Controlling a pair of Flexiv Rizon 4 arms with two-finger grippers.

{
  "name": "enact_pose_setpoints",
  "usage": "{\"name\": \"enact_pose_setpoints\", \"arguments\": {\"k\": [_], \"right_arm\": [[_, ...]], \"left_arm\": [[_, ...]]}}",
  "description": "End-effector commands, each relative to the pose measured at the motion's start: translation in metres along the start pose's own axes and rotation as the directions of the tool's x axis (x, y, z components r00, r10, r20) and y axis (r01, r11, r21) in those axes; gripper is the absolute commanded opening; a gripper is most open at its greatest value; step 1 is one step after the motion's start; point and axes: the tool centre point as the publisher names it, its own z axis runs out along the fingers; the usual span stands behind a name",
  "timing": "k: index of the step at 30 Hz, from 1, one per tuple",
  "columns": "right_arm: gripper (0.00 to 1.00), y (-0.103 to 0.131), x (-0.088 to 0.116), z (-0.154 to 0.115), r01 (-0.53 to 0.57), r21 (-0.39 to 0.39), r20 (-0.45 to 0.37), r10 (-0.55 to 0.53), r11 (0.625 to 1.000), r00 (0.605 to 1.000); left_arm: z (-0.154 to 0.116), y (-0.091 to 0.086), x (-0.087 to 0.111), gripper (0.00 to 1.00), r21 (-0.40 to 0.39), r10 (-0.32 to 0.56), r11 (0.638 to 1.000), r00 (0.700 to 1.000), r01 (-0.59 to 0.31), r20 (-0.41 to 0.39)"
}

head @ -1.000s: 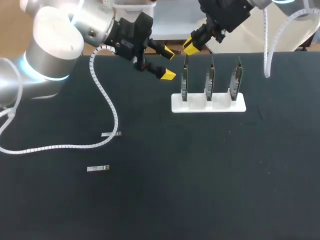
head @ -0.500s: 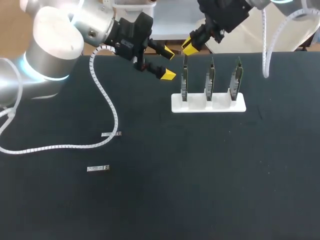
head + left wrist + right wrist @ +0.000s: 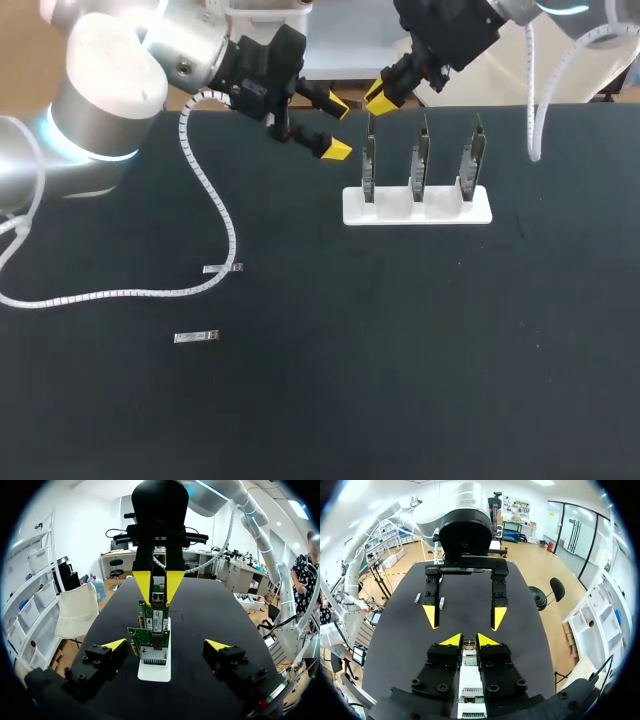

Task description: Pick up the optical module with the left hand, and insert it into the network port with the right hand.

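A white stand [image 3: 440, 212] at the back of the black table holds three upright green network cards. My right gripper [image 3: 378, 97] hangs just above the left card [image 3: 369, 165]. Its yellow fingers stand close together on a small silver piece [image 3: 157, 598] that looks like an optical module. The right wrist view shows the right gripper [image 3: 469, 640] directly over that card's top edge. My left gripper [image 3: 338, 127] is wide open and holds nothing. It is left of the stand and faces the row of cards, with the left gripper [image 3: 166, 644] in line with them.
Two more silver optical modules [image 3: 222, 268] [image 3: 197, 337] lie flat on the table's left half. A white ribbed cable [image 3: 215, 205] from my left arm hangs in the air above the table.
My right gripper has shifted very slightly above the left card. The left arm and the modules on the table have not moved.
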Motion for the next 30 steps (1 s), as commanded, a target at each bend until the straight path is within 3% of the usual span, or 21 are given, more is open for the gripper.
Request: {"name": "enact_pose_setpoints", "arguments": {"k": [1, 29, 30], "right_arm": [[0.00, 0.0056, 0.0022, 0.0008, 0.000, 0.014, -0.001, 0.000, 1.000, 1.000], [0.00, 0.0058, 0.0093, 0.0080, -0.011, 0.021, -0.012, 0.012, 1.000, 1.000], [1.00, 0.0059, 0.0094, 0.0082, -0.013, 0.022, -0.014, 0.013, 1.000, 1.000]], "left_arm": [[0.0005, 0.0013, -0.0006, 1.00, 0.002, -0.001, 1.000, 1.000, 0.001, -0.003], [0.0005, 0.0013, -0.0006, 1.00, 0.002, -0.001, 1.000, 1.000, 0.001, -0.003], [0.0005, 0.0013, -0.0006, 1.00, 0.002, -0.001, 1.000, 1.000, 0.001, -0.003]]}}
